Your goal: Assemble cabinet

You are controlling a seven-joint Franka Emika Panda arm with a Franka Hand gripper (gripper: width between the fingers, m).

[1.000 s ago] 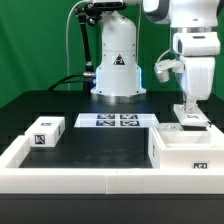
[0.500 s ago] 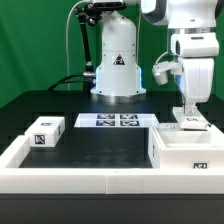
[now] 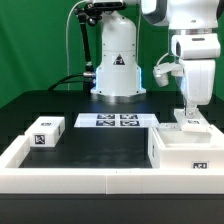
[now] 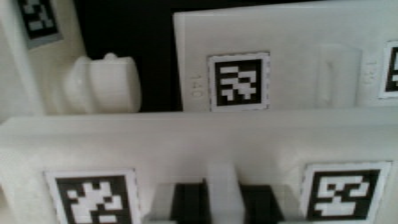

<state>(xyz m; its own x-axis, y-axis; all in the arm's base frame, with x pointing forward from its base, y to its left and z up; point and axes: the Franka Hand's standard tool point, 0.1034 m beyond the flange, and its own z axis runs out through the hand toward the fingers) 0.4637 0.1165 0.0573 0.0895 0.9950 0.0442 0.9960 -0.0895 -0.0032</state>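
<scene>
Still unmoved, jaws poised at the cabinet (image 3: 185, 158), exterior view's right, clenched.

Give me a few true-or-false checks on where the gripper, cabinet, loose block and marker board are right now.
1. The gripper hangs over the cabinet on the exterior view's right. True.
2. The marker board lies on top of the cabinet. False: it lies flat on the table, apart from the cabinet.
3. A small tagged white block sits on the exterior view's left. True.
4. The gripper holds that block. False: the block sits alone, far from it.
</scene>
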